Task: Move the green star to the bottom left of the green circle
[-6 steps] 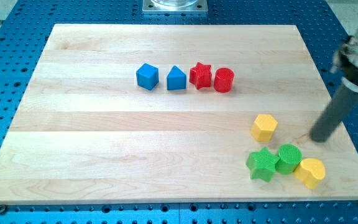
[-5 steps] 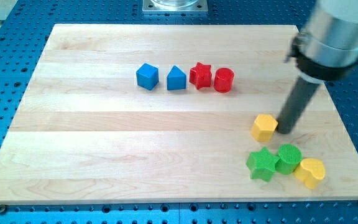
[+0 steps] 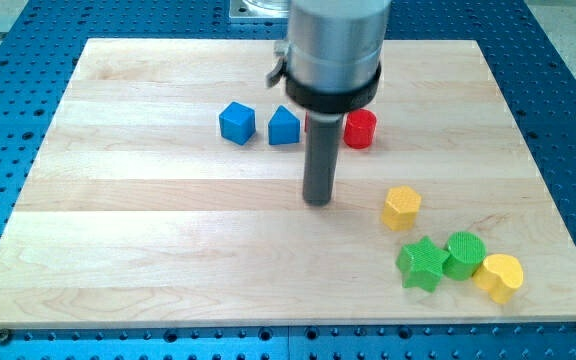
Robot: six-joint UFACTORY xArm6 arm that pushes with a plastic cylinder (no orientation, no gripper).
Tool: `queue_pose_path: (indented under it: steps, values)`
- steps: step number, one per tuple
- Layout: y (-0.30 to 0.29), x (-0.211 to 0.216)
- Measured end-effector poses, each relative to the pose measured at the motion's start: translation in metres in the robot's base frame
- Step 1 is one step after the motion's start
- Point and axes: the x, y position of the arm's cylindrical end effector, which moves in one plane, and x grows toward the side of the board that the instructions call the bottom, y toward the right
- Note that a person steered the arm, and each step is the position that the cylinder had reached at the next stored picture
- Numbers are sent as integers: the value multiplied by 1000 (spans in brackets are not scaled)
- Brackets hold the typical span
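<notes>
green star (image 3: pixel 422 263), my tip (image 3: pixel 318 201) upright, mid-board

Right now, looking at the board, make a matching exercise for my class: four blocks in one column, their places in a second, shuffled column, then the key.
Blocks
1. green star
2. blue cube
3. yellow hexagon
4. red cylinder

Places
A. leftmost in the top row
B. alone, right of my tip
C. touching the green circle's left side
D. rightmost in the top row

Pairs: 1-C, 2-A, 3-B, 4-D
</notes>
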Motion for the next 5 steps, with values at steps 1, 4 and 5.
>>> queue_pose_path:
  steps: [1, 4, 5]
  values:
    - [8, 21]
    - [58, 74]
    - [96, 74]
